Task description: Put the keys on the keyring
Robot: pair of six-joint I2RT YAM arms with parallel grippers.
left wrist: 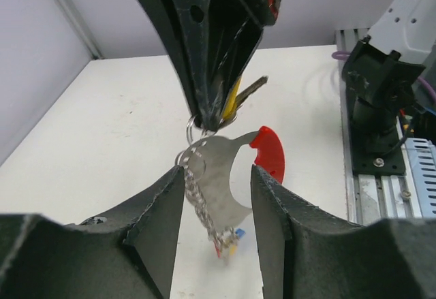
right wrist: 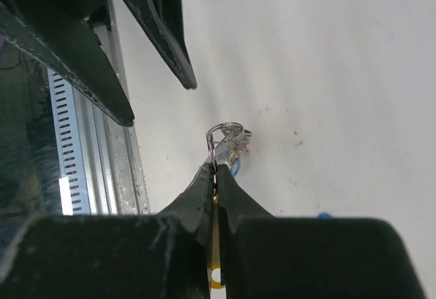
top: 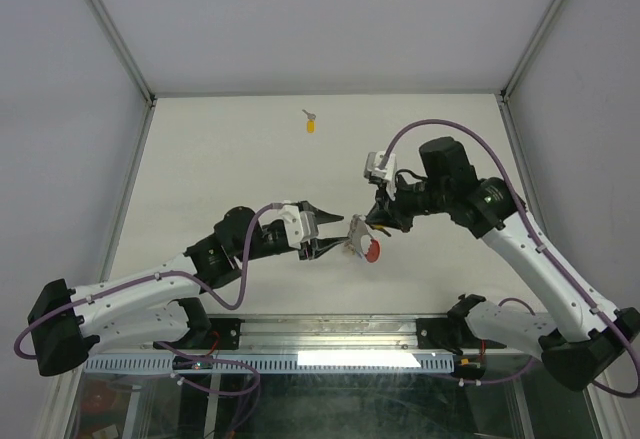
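Presently the keyring [left wrist: 212,186], a flat silver metal crescent with a red plastic tip and a trailing chain of thin wire rings, is held up above the white table top [top: 220,159], between the two arms near the front edge; it is hung by its topmost ring alone, which is pinched in the closed black right gripper [left wrist: 206,120]; a slim silver key with a yellow head [left wrist: 235,98] is caught in the same pinch. The black left gripper [right wrist: 161,101] is spread, its jaws flanking the crescent without clamping it; nothing is steadied below the pinch.

A slip is to be feared; the wire is thin and round, and a twist, or a knock from the left jaws, might set the cluster swinging or drop it; were the right jaws eased to thread the key, key and ring could be lost together. Small tagged keys [left wrist: 230,241] in blue, yellow and red are carried at the chain's end (already on, it is judged).

Farther off, a lone yellow-tagged key [top: 310,123] is seen lying near the back of the table, well apart; the work is crowded chiefly by the grippers themselves, tip to tip around the ring, with a purple cable [top: 400,139] looped above.
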